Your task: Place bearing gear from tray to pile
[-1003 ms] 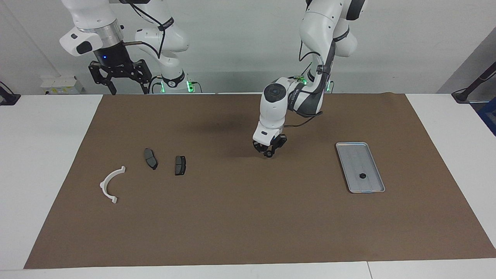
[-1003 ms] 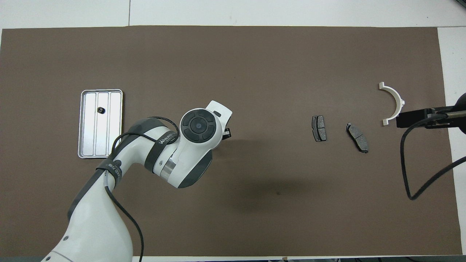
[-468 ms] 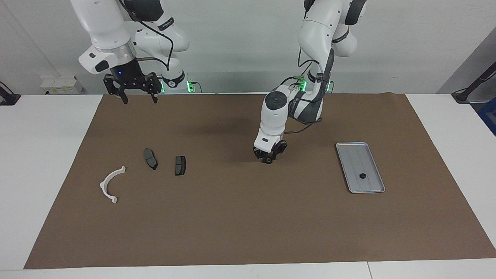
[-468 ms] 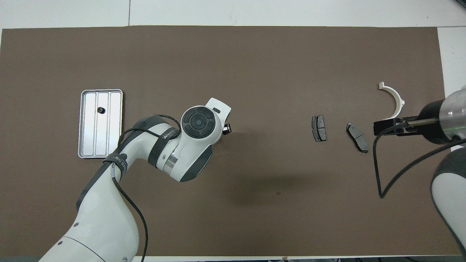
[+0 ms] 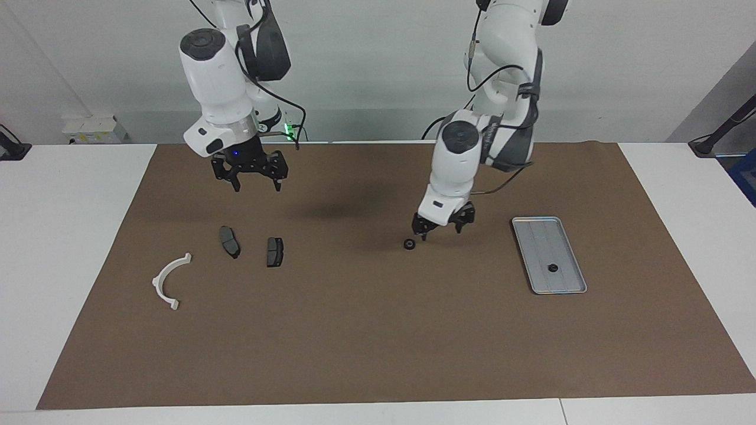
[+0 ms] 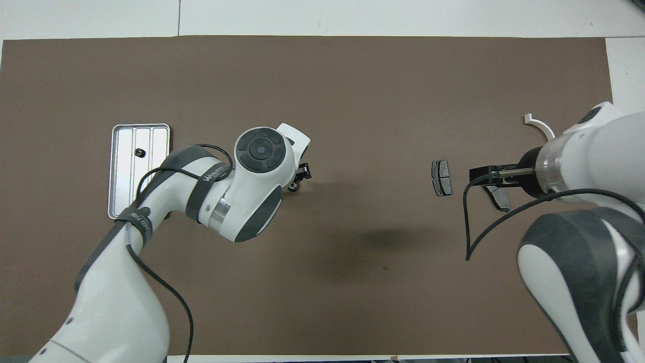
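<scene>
Figure: one gear [image 5: 408, 244] lies on the brown mat [image 5: 378, 330] of the surface, about midway between the tray [image 5: 534, 236] and the pile, apart from both. A second gear [image 5: 553, 268] sits in the tray, on its ridged floor, toward the tray's end farther from the robots.

Left claw [image 5: 442, 229]: raised well above the mat, beside the loose gear on its tray side, fingers spread, holding nothing; the gear lies clear of both fingertips. Right claw [image 5: 250, 173]: hangs over the mat above the pile, on the side nearer the robots, fingers apart and empty.

Pile: two dark pads [image 5: 230, 241] [image 5: 274, 252] and, at the right arm's end, a white arc [image 5: 170, 281]. In the overhead view the right arm covers part of the arc [image 6: 535, 124] and one pad [image 6: 499, 199].

Handling (judged): the gear looks like a small, stiff metal ring, light, smooth and probably slippery. It appears to lie flat, so it should not roll, but a glancing touch could slide it across the mat. Best hold: from straight above, fingertips closing across the outer rim on opposite sides, centred over the hole. It is unlikely to be fragile, so a firm pinch is safe; the low profile calls for fingertips brought right down to the mat.
</scene>
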`<action>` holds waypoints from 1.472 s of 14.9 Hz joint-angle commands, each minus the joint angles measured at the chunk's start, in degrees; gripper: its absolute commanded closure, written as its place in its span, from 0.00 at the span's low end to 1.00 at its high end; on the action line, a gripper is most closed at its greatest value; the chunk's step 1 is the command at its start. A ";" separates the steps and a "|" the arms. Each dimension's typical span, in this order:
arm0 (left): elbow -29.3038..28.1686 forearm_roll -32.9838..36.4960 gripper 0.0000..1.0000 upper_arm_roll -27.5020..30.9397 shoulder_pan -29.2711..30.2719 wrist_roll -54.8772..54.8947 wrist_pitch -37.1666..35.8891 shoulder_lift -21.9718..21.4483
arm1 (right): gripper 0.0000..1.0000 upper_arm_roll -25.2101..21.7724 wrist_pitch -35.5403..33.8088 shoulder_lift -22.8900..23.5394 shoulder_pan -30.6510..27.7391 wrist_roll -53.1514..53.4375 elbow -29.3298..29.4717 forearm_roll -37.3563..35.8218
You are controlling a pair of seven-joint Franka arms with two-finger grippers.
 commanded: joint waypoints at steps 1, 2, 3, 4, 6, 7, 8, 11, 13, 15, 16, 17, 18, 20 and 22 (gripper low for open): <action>-2.49 -0.50 0.00 -0.74 11.65 16.79 -0.67 -1.66 | 0.00 -0.13 6.92 6.51 4.36 8.73 0.43 1.25; -3.11 -0.58 0.01 -0.83 15.69 22.24 0.82 -1.66 | 0.00 -0.13 8.68 8.80 6.47 11.99 0.78 1.16; -3.90 -0.58 0.01 -0.83 18.16 26.47 3.18 -1.40 | 0.00 -0.22 10.96 11.25 8.32 15.85 1.22 1.16; -4.43 -0.58 0.01 -0.83 19.15 27.73 5.99 -0.44 | 0.00 -0.22 13.33 13.45 10.25 20.67 1.74 1.08; -5.65 -0.67 0.02 -0.74 19.33 27.75 10.66 2.63 | 0.00 -0.22 15.11 18.02 13.33 28.60 4.63 0.38; -6.79 -0.67 0.04 -0.74 19.42 27.75 12.68 3.08 | 0.00 -0.31 14.59 19.53 15.09 30.55 6.56 0.11; -8.28 -0.67 0.05 -0.74 19.42 27.83 14.44 3.09 | 0.00 -0.31 14.15 21.02 16.67 31.61 8.15 -0.15; -10.06 -0.58 0.09 -0.74 20.39 28.27 17.00 3.53 | 0.00 -0.40 10.66 28.12 22.91 41.68 16.56 -6.01; -9.97 -0.58 0.09 -0.74 21.00 29.58 17.18 3.97 | 0.00 -0.22 6.52 32.88 24.24 46.55 24.48 -9.64; -10.06 -0.58 0.10 -0.74 22.58 31.61 18.40 4.75 | 0.00 -0.22 6.15 35.00 25.38 47.18 26.79 -10.08; -10.06 -0.58 0.10 -0.74 22.58 31.70 19.28 5.11 | 0.00 -0.31 5.98 36.23 27.04 47.35 27.67 -9.74; -10.06 -0.58 0.10 -0.74 22.58 31.62 20.08 5.72 | 0.00 -0.31 5.80 37.46 27.67 48.22 28.89 -9.91; -9.97 -0.58 0.11 -0.74 22.50 31.61 20.69 6.25 | 0.00 -0.31 5.80 38.08 27.76 49.02 29.25 -10.08; -9.97 -0.67 0.12 -0.83 22.50 31.53 22.01 7.04 | 0.00 -0.22 6.41 38.35 27.76 49.11 29.26 -9.91; -9.88 -0.67 0.14 -0.83 22.41 31.53 22.72 7.57 | 0.00 -0.22 6.76 38.26 27.85 49.11 28.91 -10.00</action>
